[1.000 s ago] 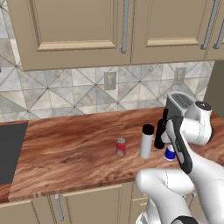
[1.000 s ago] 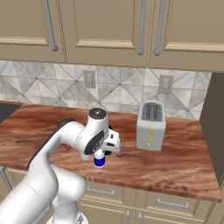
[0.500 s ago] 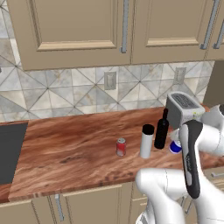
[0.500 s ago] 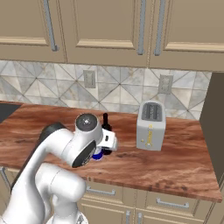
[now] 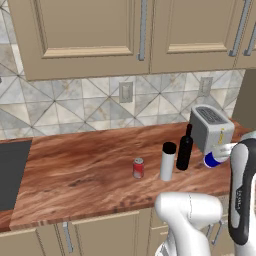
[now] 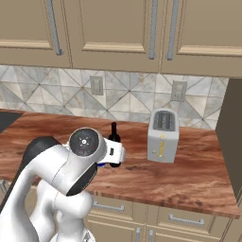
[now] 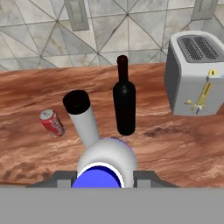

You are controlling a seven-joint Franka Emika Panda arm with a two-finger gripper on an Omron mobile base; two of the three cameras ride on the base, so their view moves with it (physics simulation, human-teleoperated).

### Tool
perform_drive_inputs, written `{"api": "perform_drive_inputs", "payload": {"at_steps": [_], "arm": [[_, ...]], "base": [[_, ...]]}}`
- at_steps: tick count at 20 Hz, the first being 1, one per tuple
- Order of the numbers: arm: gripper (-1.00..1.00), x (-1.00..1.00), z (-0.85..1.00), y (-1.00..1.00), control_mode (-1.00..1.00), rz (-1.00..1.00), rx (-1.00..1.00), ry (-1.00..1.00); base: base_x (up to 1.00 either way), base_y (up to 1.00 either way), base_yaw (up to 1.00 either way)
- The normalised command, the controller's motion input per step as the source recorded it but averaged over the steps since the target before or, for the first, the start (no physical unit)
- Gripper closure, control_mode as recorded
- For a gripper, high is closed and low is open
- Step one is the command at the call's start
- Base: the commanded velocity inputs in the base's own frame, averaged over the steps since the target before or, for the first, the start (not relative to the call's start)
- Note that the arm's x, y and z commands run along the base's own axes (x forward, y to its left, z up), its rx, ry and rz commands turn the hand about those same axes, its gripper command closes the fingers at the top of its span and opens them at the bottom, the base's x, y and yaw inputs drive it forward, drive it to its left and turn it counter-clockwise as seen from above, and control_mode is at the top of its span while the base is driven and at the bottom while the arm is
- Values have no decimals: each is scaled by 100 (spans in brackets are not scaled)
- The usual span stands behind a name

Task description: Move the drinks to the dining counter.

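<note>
Between the jaws, closed on its sides, sits the small blue-and-white bottle with a white cap, lifted clear of the reddish-brown wood-grain counter beside the silver toaster. On the counter stand the slim black bottle, the tall pale-grey cylinder with a black cap just beside it, and the short red can near them.
</note>
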Motion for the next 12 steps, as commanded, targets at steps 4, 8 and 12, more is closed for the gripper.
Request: {"api": "perform_drive_inputs", "payload": {"at_steps": [4,8,12], "arm": [[100,-48,11,19,-100,3,0,-8],[100,-34,0,13,-100,5,0,-7],[100,-12,0,1,-100,1,0,-6]], "base": [[0,0,0],[0,0,0],[0,0,0]]}}
